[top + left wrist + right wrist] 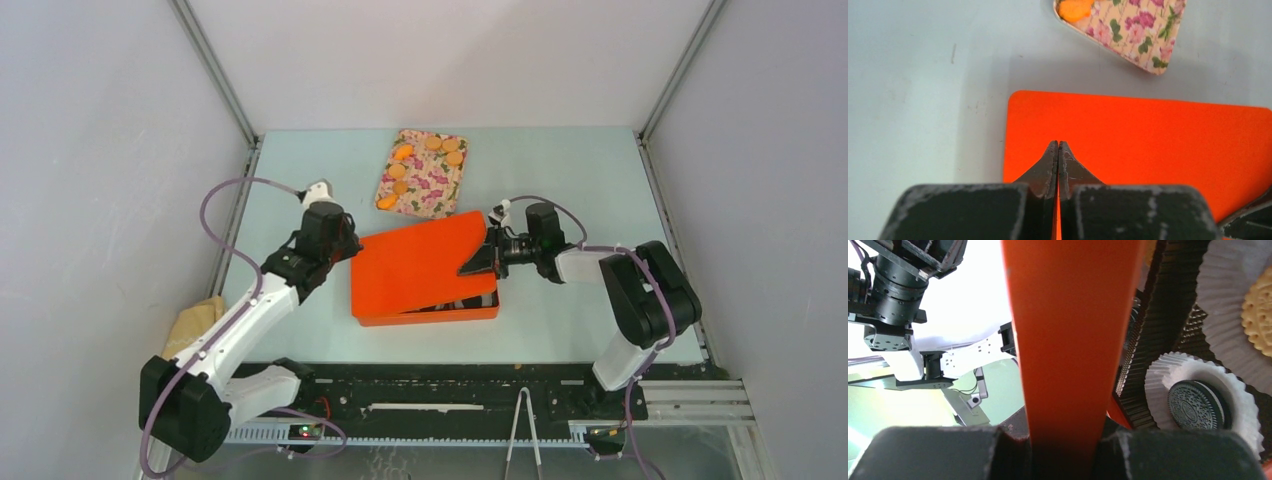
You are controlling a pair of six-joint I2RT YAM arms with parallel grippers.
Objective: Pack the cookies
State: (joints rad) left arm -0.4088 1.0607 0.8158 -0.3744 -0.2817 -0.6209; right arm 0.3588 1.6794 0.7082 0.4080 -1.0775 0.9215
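Observation:
An orange lid [420, 265] lies tilted over the orange box [430, 312] at the table's middle. My right gripper [490, 258] is shut on the lid's right edge [1073, 330] and holds that side up. Under the lid, the right wrist view shows a black cookie [1196, 405] and a tan cookie [1259, 310], each in a white paper cup [1158, 385]. My left gripper [345, 250] is shut and empty, its tips [1058, 145] over the lid's left part [1148, 145]. Several tan cookies [433, 143] and orange ones [403, 153] lie on a floral tray [425, 195] behind the box.
A yellow cloth [195, 320] lies by the left arm's base. Metal tongs [522, 430] rest on the front rail. Dark pleated liners [1158, 315] sit in the box. The floral tray's corner [1143, 30] shows beyond the lid in the left wrist view.

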